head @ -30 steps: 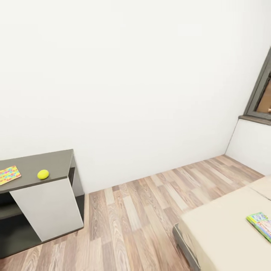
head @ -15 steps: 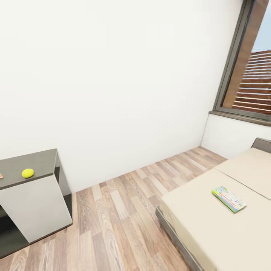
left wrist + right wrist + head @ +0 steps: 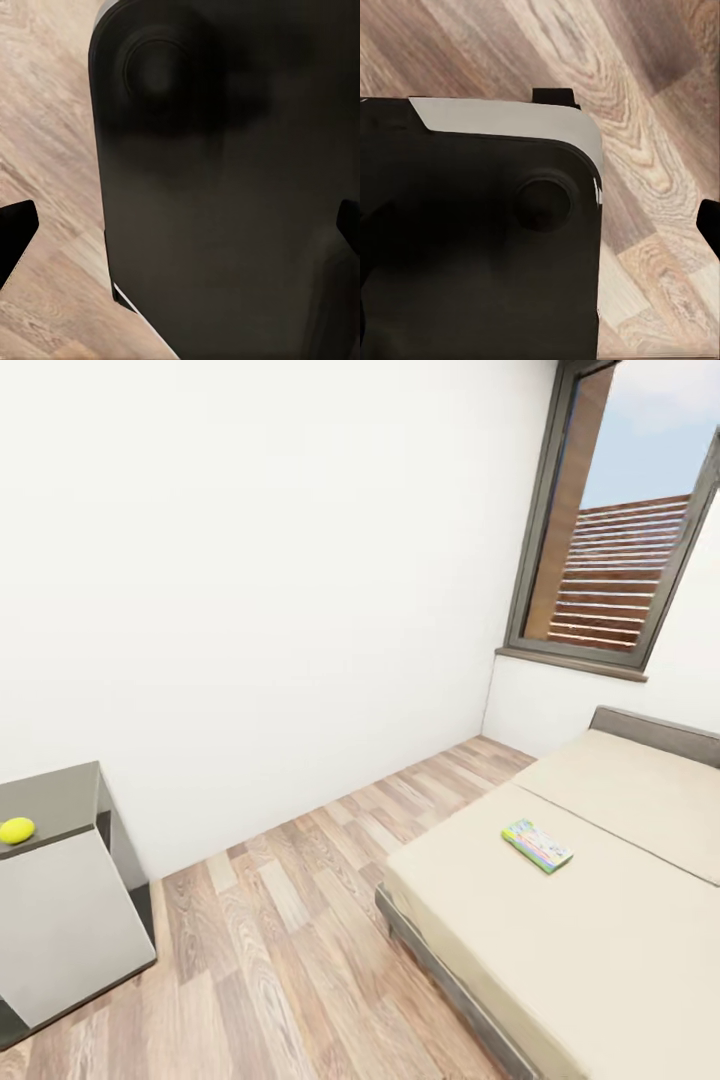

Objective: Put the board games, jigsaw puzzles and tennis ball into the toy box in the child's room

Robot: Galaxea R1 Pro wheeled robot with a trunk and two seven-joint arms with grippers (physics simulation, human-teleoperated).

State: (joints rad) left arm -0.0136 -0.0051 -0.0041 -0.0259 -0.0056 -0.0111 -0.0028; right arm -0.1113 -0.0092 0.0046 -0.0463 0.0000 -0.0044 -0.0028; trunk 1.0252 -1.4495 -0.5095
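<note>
I am seeing the small yellow-green tennis ball (image 3: 17, 830) sitting on the dark grey side table (image 3: 55, 800) at far left. Wood-plank floor (image 3: 290, 940) is separating it from the beige-covered bed (image 3: 600, 920), where a flat green-edged board game box (image 3: 537, 846) is lying. My wrist cameras are facing the robot's dark body; I cannot tell either gripper's opening or contents.

A plain white wall (image 3: 250, 560) meets a wood-plank floor (image 3: 290, 920). A dark-framed window (image 3: 610, 540) shows a slatted fence (image 3: 610, 575) and blue sky.
</note>
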